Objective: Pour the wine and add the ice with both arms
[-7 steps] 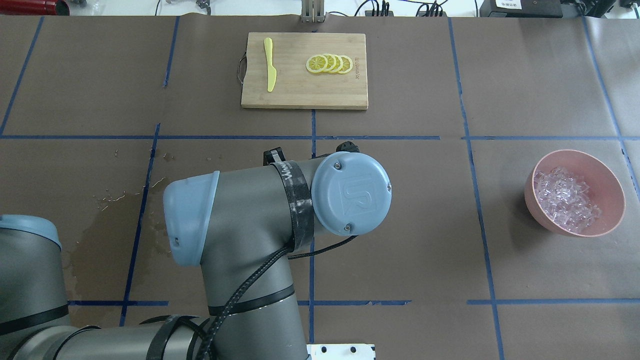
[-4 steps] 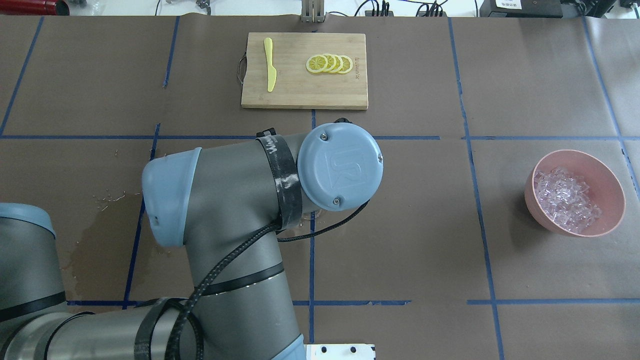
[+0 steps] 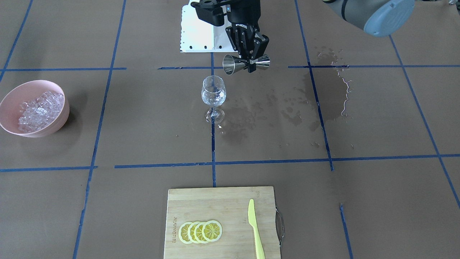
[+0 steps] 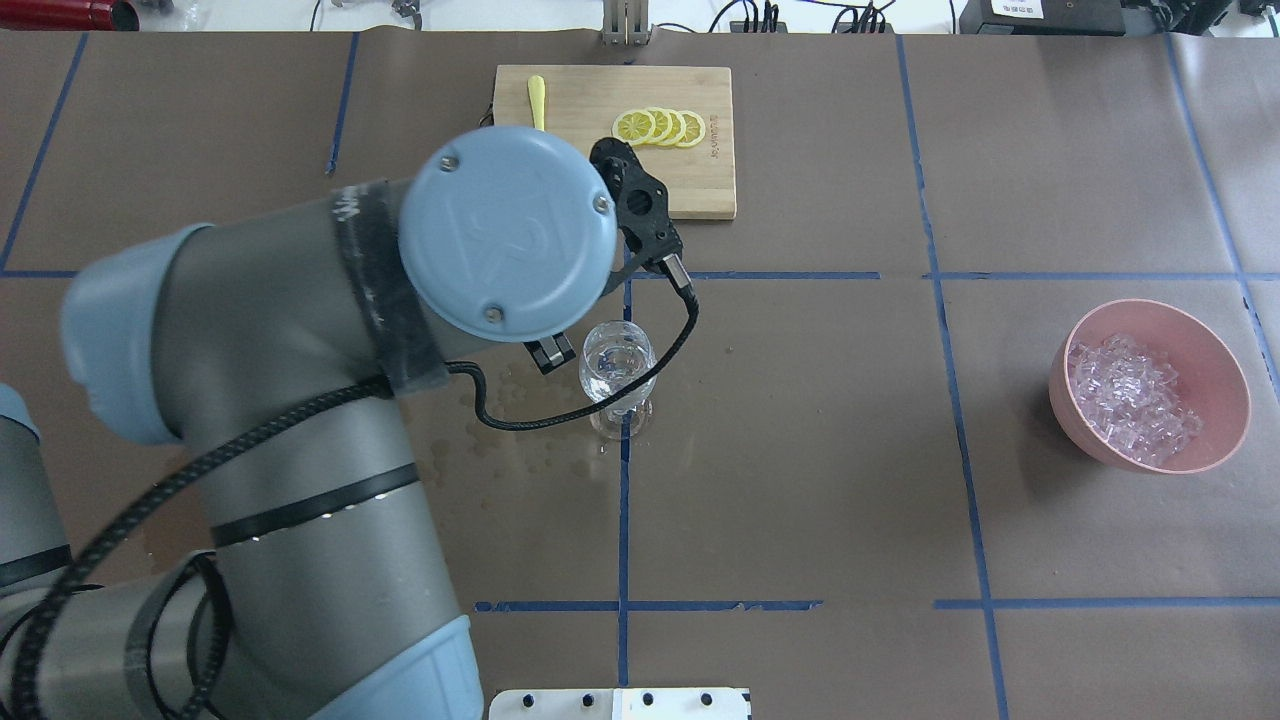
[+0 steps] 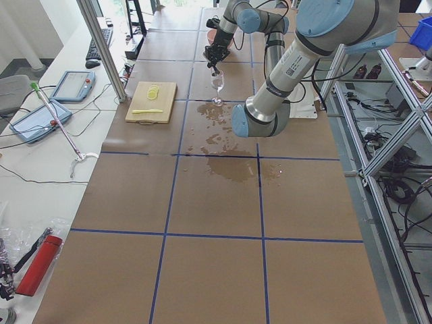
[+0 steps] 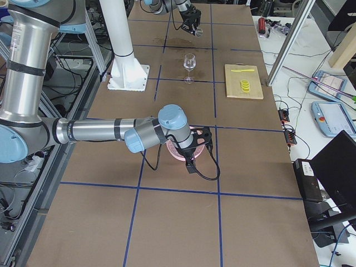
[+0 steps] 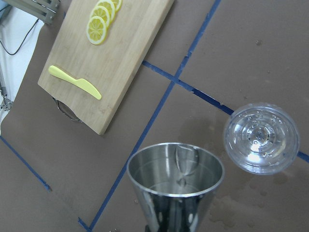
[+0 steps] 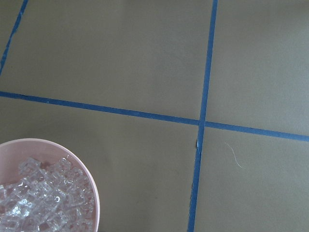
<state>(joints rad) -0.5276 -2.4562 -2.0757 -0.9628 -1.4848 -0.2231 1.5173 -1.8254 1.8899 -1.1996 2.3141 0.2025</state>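
A clear stemmed wine glass [image 3: 213, 94] [image 4: 617, 365] stands at the table's centre with a little clear wine in its bowl. My left gripper [image 3: 251, 62] is shut on the waist of a steel jigger [image 3: 246, 64] [image 7: 176, 180]. The jigger lies on its side just beside and above the glass [image 7: 261, 137], mouth towards it. In the overhead view the wrist hides most of that gripper. The ice [image 4: 1130, 395] [image 8: 43, 205] is heaped in a pink bowl [image 4: 1238, 405] [image 3: 45, 130]. My right gripper [image 6: 192, 149] shows only in the exterior right view, over the bowl; I cannot tell whether it is open or shut.
A bamboo cutting board [image 4: 690, 195] [image 3: 230, 205] with lemon slices [image 4: 658, 127] and a yellow knife [image 3: 255, 230] lies at the far middle. Wet patches [image 3: 323, 90] darken the brown paper on my left side. A white post base [image 3: 197, 32] stands near the robot.
My left arm's wrist has swung away from me and to the left, growing larger in the overhead view. The wine glass, hidden under it before, now shows.
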